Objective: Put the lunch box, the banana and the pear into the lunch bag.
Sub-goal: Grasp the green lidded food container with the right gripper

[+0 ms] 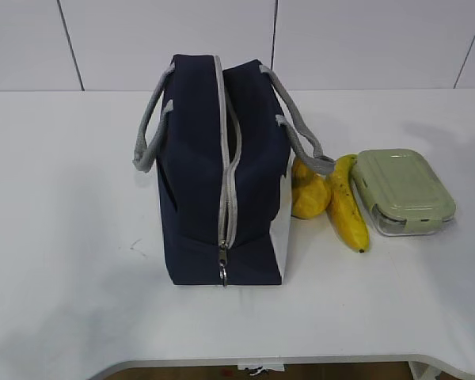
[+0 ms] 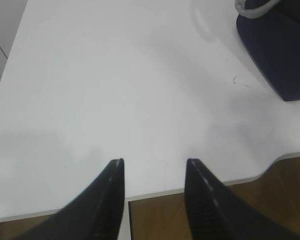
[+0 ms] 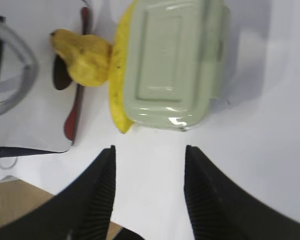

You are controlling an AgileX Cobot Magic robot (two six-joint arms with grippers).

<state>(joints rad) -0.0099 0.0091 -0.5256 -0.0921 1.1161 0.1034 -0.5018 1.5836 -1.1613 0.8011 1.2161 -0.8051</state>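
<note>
The navy lunch bag (image 1: 214, 174) stands in the middle of the white table, its grey zipper (image 1: 225, 170) partly parted along the top and the ring pull (image 1: 222, 269) hanging at the near end. To its right lie the pear (image 1: 307, 192), the banana (image 1: 347, 207) and the lunch box (image 1: 402, 190) with its sage-green lid, side by side. In the right wrist view the lunch box (image 3: 172, 60), banana (image 3: 118, 75) and pear (image 3: 85, 57) lie beyond my open, empty right gripper (image 3: 149, 149). My left gripper (image 2: 154, 162) is open and empty over the table's front edge, the bag's corner (image 2: 277, 50) far to its right.
Grey handles (image 1: 152, 131) droop off both sides of the bag; the right one (image 1: 301, 134) hangs over the pear. The table's front edge (image 2: 200, 187) runs just under the left fingers, with brown floor below. A white tiled wall stands behind the table.
</note>
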